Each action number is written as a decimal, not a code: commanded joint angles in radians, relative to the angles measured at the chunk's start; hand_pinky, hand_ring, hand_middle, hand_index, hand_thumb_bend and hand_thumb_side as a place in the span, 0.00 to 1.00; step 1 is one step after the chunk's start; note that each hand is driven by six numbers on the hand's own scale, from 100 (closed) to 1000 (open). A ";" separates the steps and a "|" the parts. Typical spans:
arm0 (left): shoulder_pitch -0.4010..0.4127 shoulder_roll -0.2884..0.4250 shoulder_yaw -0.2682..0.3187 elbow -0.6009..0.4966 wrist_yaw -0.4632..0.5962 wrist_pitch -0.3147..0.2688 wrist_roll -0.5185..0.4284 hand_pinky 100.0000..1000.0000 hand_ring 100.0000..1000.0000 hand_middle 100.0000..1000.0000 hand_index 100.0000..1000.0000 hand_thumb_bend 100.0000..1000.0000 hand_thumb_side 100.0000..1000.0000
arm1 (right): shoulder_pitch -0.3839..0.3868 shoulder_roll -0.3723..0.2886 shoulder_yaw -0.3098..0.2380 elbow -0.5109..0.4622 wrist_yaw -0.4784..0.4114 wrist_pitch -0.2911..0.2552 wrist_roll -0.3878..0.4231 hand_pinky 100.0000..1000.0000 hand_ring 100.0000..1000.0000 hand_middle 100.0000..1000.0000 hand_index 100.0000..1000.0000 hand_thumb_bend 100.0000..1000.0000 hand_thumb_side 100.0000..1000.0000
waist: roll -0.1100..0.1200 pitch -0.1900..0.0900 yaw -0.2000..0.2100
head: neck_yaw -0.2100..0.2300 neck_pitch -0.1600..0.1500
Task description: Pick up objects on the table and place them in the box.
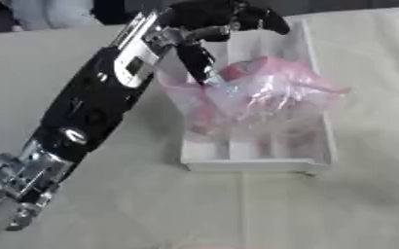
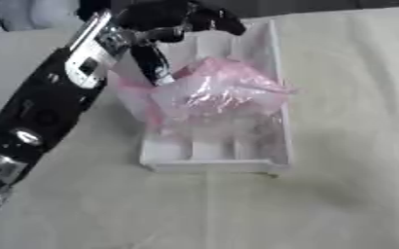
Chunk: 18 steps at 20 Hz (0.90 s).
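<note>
A crumpled pink and clear plastic bag (image 1: 262, 97) is in the air above the white box (image 1: 254, 165), dropping from my left hand. My left arm runs up from the lower left, and my left hand (image 1: 216, 22) hovers over the box's far left corner. The thumb (image 1: 196, 61) points down and touches the bag's upper left edge. The other fingers (image 2: 216, 20) arch away to the right above the box, apart from the bag, so the hand is open. My right hand shows in neither view.
The box stands on a beige cloth-covered table (image 1: 322, 209), with bare cloth in front of it and on both sides. My left forearm (image 1: 92, 107) crosses the space left of the box. Dark and pale shapes sit along the far edge.
</note>
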 commanded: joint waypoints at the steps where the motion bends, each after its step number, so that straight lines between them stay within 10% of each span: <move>1: -0.026 0.010 0.026 -0.032 0.044 0.004 0.075 0.66 0.82 0.82 0.94 0.42 0.99 | -0.008 -0.010 -0.004 -0.008 -0.003 -0.002 -0.001 0.00 0.04 0.02 0.42 0.39 1.00 | -0.008 -0.022 0.001 | 0.012 -0.015; 4: -0.032 0.008 0.037 -0.039 0.038 0.027 0.153 0.62 0.79 0.79 0.91 0.21 0.90 | -0.008 -0.010 -0.004 -0.007 -0.003 -0.002 -0.002 0.00 0.04 0.02 0.42 0.38 1.00 | -0.008 -0.022 0.001 | 0.014 -0.017; 9: -0.039 0.011 0.052 -0.074 -0.105 0.100 0.300 0.59 0.76 0.76 0.88 0.33 0.03 | -0.007 -0.010 -0.004 -0.006 -0.003 -0.002 -0.004 0.00 0.04 0.02 0.42 0.38 1.00 | -0.008 -0.021 0.002 | 0.016 -0.017; 13: -0.040 0.003 0.046 -0.098 -0.177 0.122 0.390 0.40 0.61 0.63 0.78 0.00 0.00 | -0.006 -0.009 -0.003 -0.007 -0.003 -0.001 -0.003 0.00 0.04 0.02 0.42 0.38 1.00 | -0.009 -0.021 0.005 | 0.018 -0.018; 15: -0.038 0.000 0.041 -0.122 -0.144 0.113 0.475 0.35 0.57 0.60 0.74 0.00 0.00 | -0.006 -0.009 -0.004 -0.007 -0.003 -0.001 -0.004 0.00 0.04 0.02 0.43 0.38 1.00 | -0.010 -0.021 0.007 | 0.019 -0.019; 18: -0.016 0.009 0.026 -0.149 -0.033 0.081 0.564 0.36 0.56 0.59 0.72 0.00 0.28 | -0.007 -0.010 -0.006 -0.007 -0.003 -0.001 -0.005 0.00 0.04 0.02 0.43 0.38 1.00 | -0.012 -0.020 0.014 | 0.013 -0.022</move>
